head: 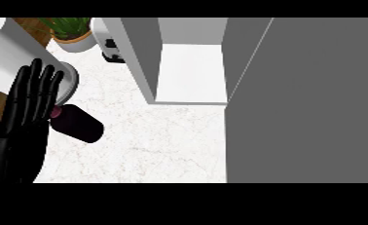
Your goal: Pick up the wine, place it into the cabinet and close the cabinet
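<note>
Left hand open, fingers up; wine just right.

Pale veined marble-like counter, matt grey cabinet, dark matt wine bottle

A potted plant in a white pot stands at the far left of the white marble counter. Just right of it sits a small white appliance, partly hidden.
</note>
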